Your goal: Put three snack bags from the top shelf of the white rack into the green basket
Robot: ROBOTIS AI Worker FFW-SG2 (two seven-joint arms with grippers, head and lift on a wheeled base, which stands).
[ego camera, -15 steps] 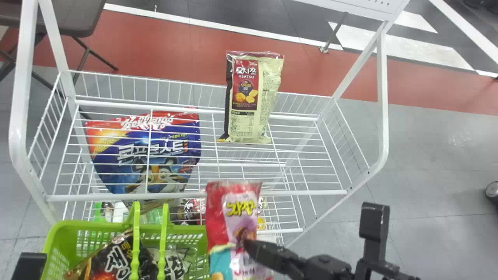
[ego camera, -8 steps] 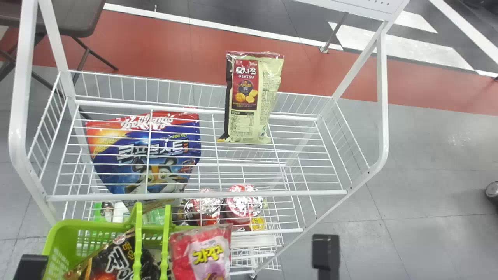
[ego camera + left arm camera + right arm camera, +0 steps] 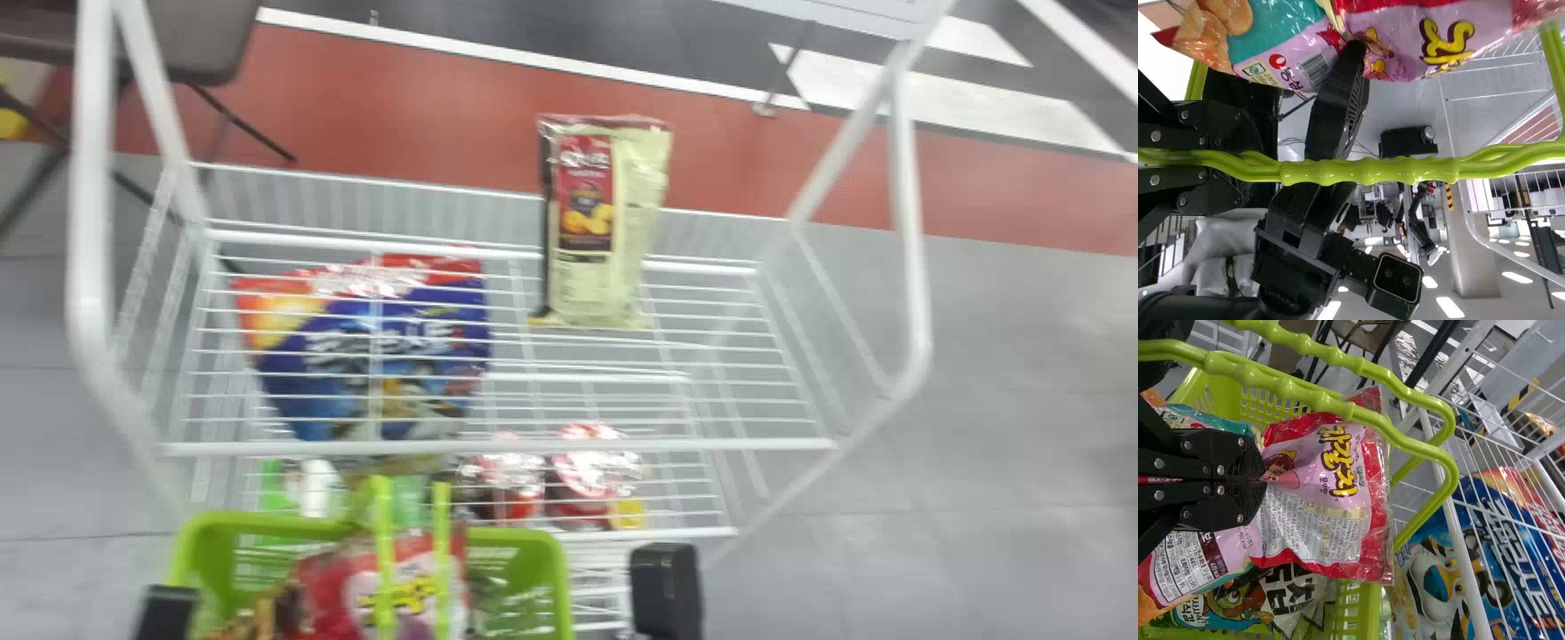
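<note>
Part of my right gripper [image 3: 665, 587] appears at the bottom of the head view. In the right wrist view my right gripper [image 3: 1261, 479] is shut on the middle of the pink-and-red snack bag [image 3: 1321, 467], over the green basket [image 3: 1363, 607]. A black-and-white bag [image 3: 1288, 593] lies lower in the basket. Part of my left gripper [image 3: 164, 613] is left of the basket. In the left wrist view my left gripper [image 3: 1248, 167] is shut on the basket's green handle [image 3: 1368, 171]. A cream-and-red snack bag [image 3: 600, 222] stands on the white rack's [image 3: 498, 444] top shelf.
A blue cereal bag [image 3: 373, 347] shows through the top shelf's wires at left. Red-lidded cups [image 3: 591, 471] sit on a lower shelf. White rack posts rise at both sides, and a dark chair [image 3: 169, 40] stands behind.
My right arm has carried the pink bag leftward and down, from in front of the rack to over the basket. Rack and basket have shifted slightly right in the head view.
</note>
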